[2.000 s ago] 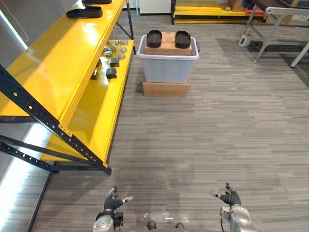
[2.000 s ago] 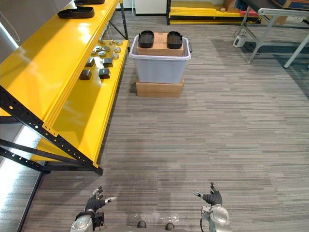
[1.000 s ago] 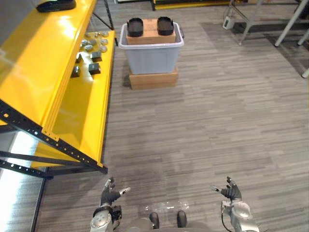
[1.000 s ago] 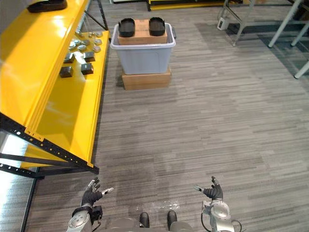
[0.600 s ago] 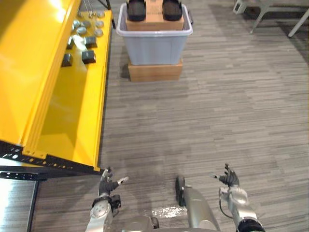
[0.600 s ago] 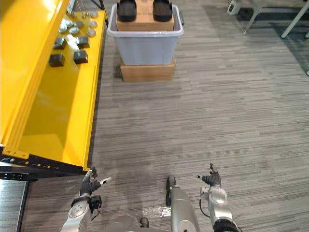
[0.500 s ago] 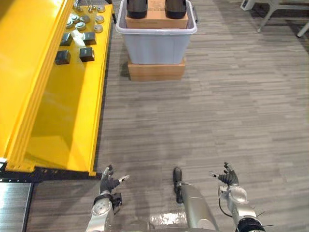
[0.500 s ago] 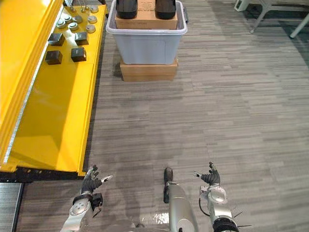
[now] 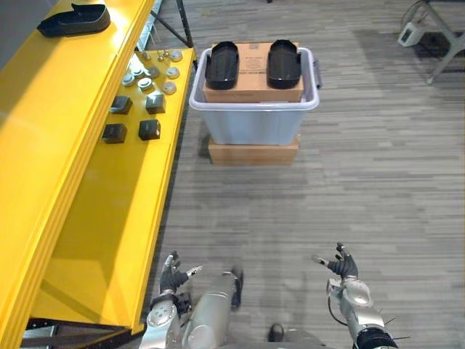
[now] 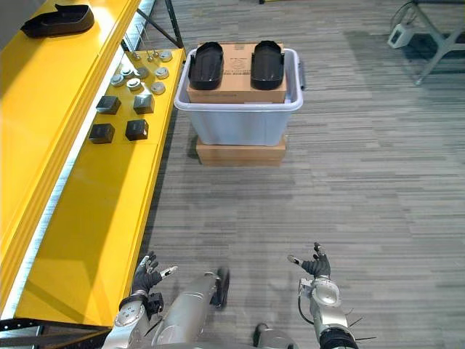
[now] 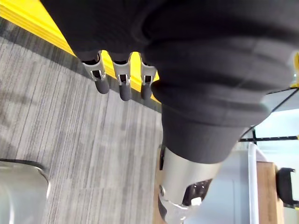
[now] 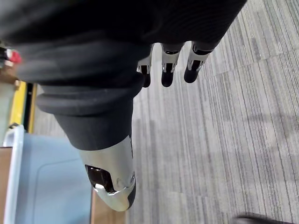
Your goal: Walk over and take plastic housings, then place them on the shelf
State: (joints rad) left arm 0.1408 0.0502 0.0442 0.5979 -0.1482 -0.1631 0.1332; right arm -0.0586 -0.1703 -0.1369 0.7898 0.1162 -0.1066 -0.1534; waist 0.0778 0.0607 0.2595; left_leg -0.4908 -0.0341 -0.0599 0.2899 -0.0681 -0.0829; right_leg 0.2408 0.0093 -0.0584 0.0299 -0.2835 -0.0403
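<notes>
Tub [image 9: 254,123] of grey plastic holds a brown cardboard box [image 9: 253,69]; two black plastic housings [image 9: 221,64], oval and shallow, lie side by side on this box. Under the tub is a flat carton [image 9: 253,152]. Left of the tub, the yellow shelf [image 9: 73,182] carries a third housing [image 9: 73,19]. Since half a second ago the view has shifted and the whole tub now shows. Left robot hand [image 9: 173,275] and right robot hand [image 9: 343,267], well before the tub, stay spread wide and empty.

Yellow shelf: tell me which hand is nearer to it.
Left. The left hand hovers just beside the edge of the yellow shelf; the right hand is out over the floor, farther off.
</notes>
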